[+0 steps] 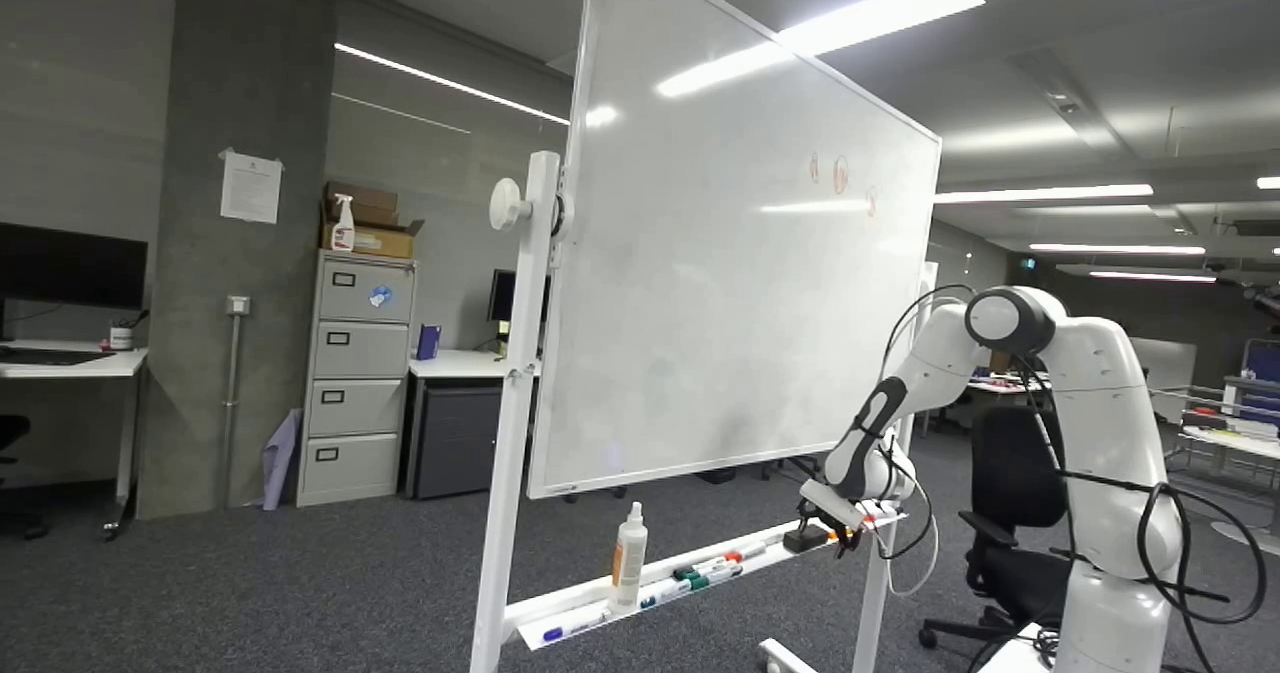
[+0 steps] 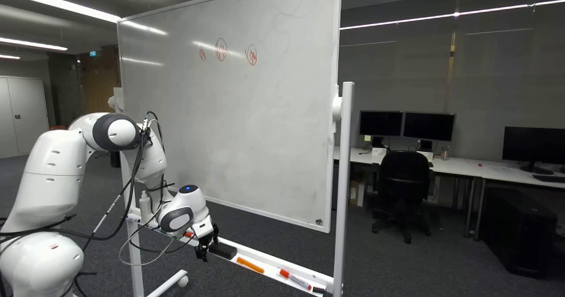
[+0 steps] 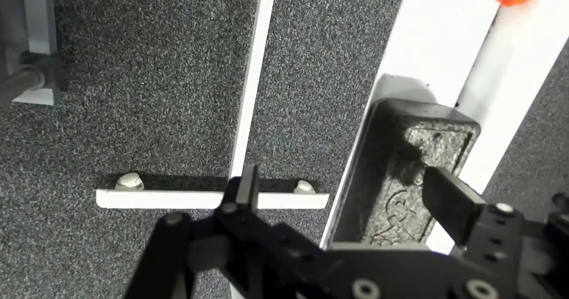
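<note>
My gripper (image 3: 340, 174) is open with nothing between its fingers. It points down at the whiteboard's tray (image 3: 435, 37), and it shows in both exterior views (image 1: 838, 531) (image 2: 206, 246). The nearest thing is a black eraser (image 3: 400, 201) with a worn grey face, lying on the tray. In the wrist view the right finger overlaps the eraser's face, and the left finger shows over the floor beyond the tray's edge. I cannot tell whether a finger touches the eraser. The eraser also shows in both exterior views (image 1: 804, 539) (image 2: 223, 250). An orange marker (image 2: 250, 265) lies beside it.
The whiteboard (image 1: 720, 303) with red scribbles (image 2: 221, 50) stands above the tray. A white bottle (image 1: 628, 558), several markers (image 1: 690, 575) and a red-capped marker (image 2: 295, 280) are on the tray. A white post (image 2: 344, 178) bounds it. An office chair (image 1: 1015, 483) stands behind the arm.
</note>
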`<state>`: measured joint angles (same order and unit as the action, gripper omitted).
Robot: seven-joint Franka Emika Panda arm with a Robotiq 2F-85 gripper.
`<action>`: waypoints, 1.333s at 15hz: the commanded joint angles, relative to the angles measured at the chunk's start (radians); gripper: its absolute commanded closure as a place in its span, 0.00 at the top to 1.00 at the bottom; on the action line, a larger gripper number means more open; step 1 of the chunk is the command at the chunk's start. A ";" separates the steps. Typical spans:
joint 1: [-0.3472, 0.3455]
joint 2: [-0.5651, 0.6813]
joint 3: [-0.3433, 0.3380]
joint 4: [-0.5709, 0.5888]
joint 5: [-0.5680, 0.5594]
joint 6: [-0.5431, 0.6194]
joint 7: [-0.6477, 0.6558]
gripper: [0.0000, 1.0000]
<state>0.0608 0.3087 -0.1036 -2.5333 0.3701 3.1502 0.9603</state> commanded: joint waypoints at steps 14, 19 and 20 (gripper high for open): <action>0.095 -0.025 -0.104 0.074 0.002 -0.059 0.015 1.00; 0.093 -0.012 -0.106 0.097 0.002 -0.080 0.016 0.71; 0.093 -0.008 -0.107 0.103 0.001 -0.088 0.017 0.72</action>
<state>0.1583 0.3146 -0.2079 -2.4488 0.3698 3.1087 0.9715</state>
